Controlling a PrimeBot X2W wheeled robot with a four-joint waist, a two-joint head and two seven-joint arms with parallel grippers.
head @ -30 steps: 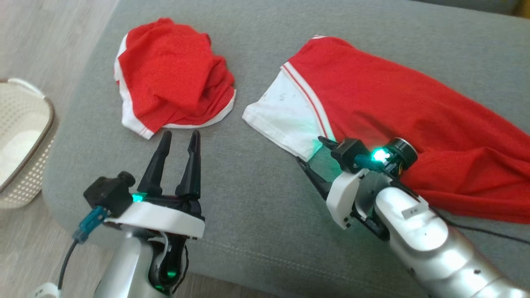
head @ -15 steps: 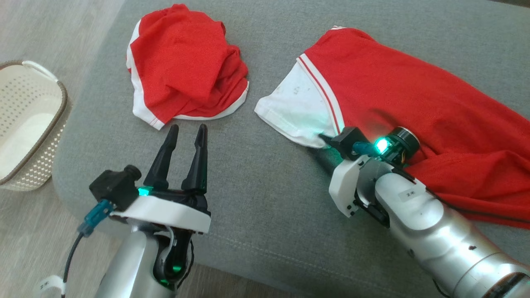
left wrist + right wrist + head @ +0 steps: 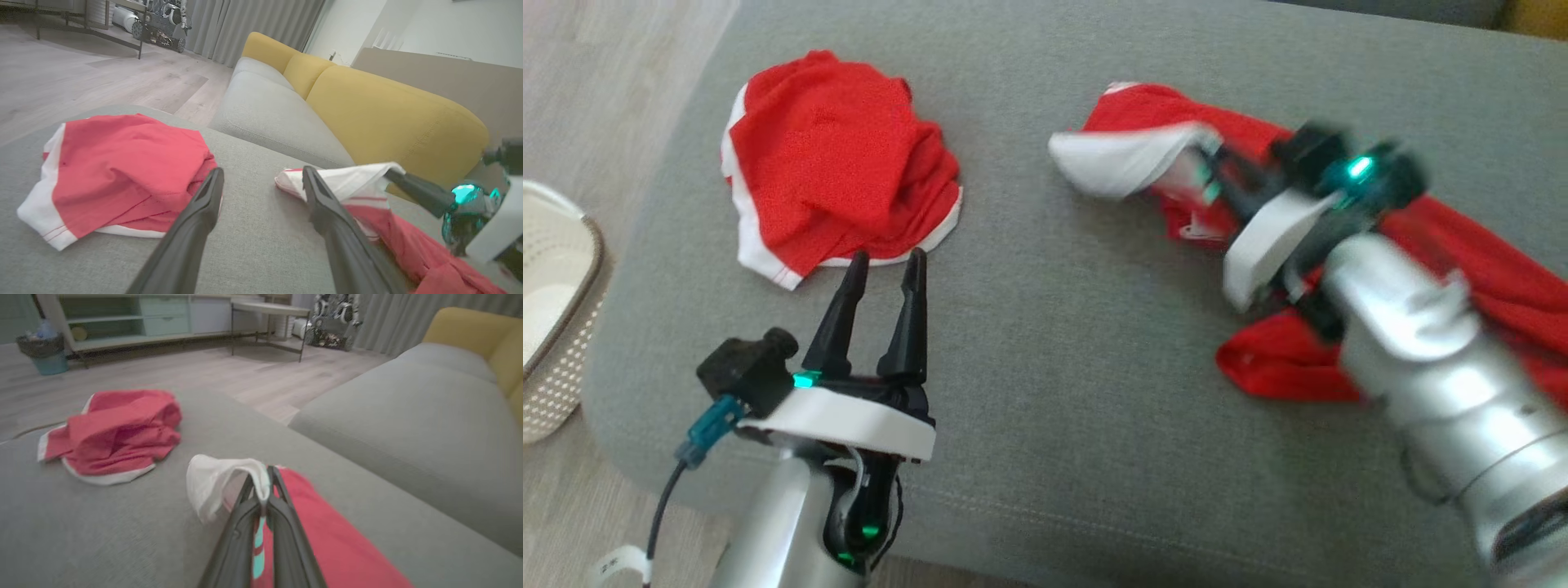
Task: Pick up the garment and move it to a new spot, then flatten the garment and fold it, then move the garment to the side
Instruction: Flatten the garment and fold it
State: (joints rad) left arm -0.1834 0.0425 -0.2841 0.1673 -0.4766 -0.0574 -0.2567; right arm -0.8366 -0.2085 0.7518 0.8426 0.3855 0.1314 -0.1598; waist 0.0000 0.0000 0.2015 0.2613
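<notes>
The garment (image 3: 1494, 273) is a red jersey with a white sleeve (image 3: 1123, 159), lying on the right of the grey cushion (image 3: 1054, 351). My right gripper (image 3: 1207, 170) is shut on that sleeve and holds it up off the cushion, while the red body trails bunched behind. The right wrist view has the sleeve (image 3: 212, 482) draped over the closed fingertips of the right gripper (image 3: 261, 477). My left gripper (image 3: 886, 265) stands open and holds nothing, its tips just short of a second, crumpled red garment (image 3: 825, 155).
A cream perforated basket (image 3: 556, 327) stands on the wooden floor at the left. Beyond the cushion is a sofa with a grey seat (image 3: 269, 110) and yellow back (image 3: 388, 118). The crumpled garment (image 3: 122, 171) lies just beyond my left fingers.
My right gripper has shut on the white sleeve and lifted it up and away, dragging the red body into a bunch. The head camera shifted; the left arm kept still.
</notes>
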